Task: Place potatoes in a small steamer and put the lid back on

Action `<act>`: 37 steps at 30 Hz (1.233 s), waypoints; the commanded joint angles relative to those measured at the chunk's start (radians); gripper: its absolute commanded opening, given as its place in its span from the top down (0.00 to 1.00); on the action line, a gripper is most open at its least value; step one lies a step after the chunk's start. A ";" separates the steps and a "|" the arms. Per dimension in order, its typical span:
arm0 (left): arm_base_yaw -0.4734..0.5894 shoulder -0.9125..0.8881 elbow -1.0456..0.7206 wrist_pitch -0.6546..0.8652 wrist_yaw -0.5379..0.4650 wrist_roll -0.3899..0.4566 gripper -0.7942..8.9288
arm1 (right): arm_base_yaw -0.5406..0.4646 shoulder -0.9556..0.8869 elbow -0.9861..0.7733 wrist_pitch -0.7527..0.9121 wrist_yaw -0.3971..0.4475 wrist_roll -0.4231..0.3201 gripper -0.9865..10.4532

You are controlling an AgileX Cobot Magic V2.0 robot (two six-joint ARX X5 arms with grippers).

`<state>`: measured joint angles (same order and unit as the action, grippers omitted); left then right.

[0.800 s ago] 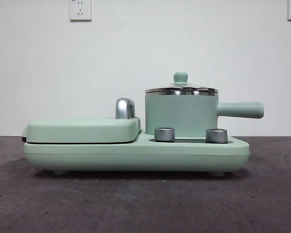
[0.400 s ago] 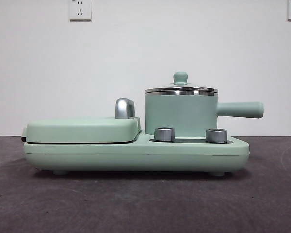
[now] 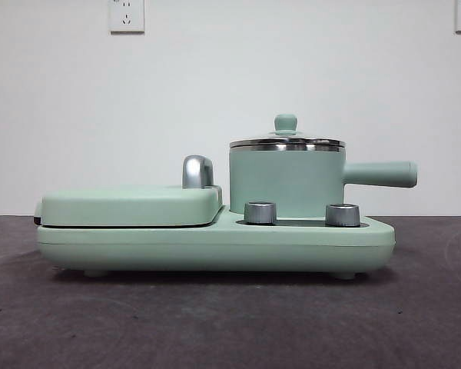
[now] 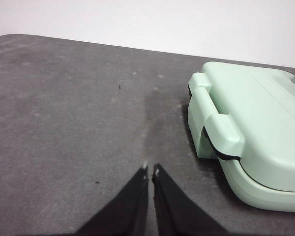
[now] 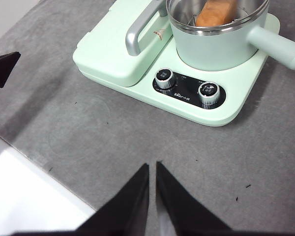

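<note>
One small steamer [image 3: 286, 181] stands on the right-hand part of a mint-green cooking appliance [image 3: 215, 242], its single straight handle [image 3: 380, 174] pointing away from the griddle section. One lid [image 3: 286, 141] with a small green knob sits on the pot's steel rim in the front view. In the right wrist view the small steamer [image 5: 214, 42] lies well ahead of the right gripper [image 5: 153, 167], and one orange-brown potato [image 5: 215, 13] is inside it, seen through the top of the pot; the lid itself is hard to make out there.

Two silver dials [image 3: 261, 213] [image 3: 343, 215] sit on the appliance just in front of the pot, the nearest parts of it to the right jaws. One closed griddle cover [image 3: 131, 206] with one silver handle [image 3: 197, 171] fills the other half.

The right gripper hangs above bare dark table [image 5: 113, 132], well short of the appliance, its two jaws brought together with only a thin slit between them and nothing held. The left gripper [image 4: 150, 170] is likewise closed on nothing, over the table [image 4: 78, 123], with the griddle end of the appliance [image 4: 246, 132] near its jaws and off to one side. A black tip of the left arm [image 5: 2, 66] shows at the edge of the right wrist view.
</note>
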<state>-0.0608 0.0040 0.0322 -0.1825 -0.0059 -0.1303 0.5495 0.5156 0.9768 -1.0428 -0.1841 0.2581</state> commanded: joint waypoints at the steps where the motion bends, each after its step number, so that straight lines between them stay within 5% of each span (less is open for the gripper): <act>1: 0.002 -0.001 -0.019 -0.002 -0.004 0.009 0.90 | -0.029 -0.005 0.010 0.011 -0.001 -0.008 0.90; 8: 0.002 -0.001 -0.019 -0.003 -0.004 0.009 0.90 | -0.221 -0.068 -0.060 0.078 0.001 -0.008 0.90; 14: 0.002 -0.001 -0.019 -0.003 -0.004 0.009 0.90 | -0.354 -0.210 -0.356 0.453 0.001 -0.008 0.90; 18: 0.002 -0.001 -0.019 -0.003 -0.004 0.009 0.90 | -0.391 -0.301 -0.534 0.624 0.008 -0.014 0.90; 24: 0.002 -0.001 -0.019 -0.003 -0.004 0.009 0.90 | -0.426 -0.414 -0.760 0.811 0.133 -0.203 0.90; 29: 0.002 -0.001 -0.019 -0.003 -0.004 0.009 0.90 | -0.449 -0.491 -0.899 0.894 0.235 -0.207 0.90; 37: 0.002 -0.001 -0.019 -0.004 -0.004 0.009 0.90 | -0.486 -0.512 -0.966 0.869 0.228 -0.192 0.90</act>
<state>-0.0608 0.0040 0.0322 -0.1825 -0.0059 -0.1303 0.0647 0.0059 0.0174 -0.1688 0.0460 0.0669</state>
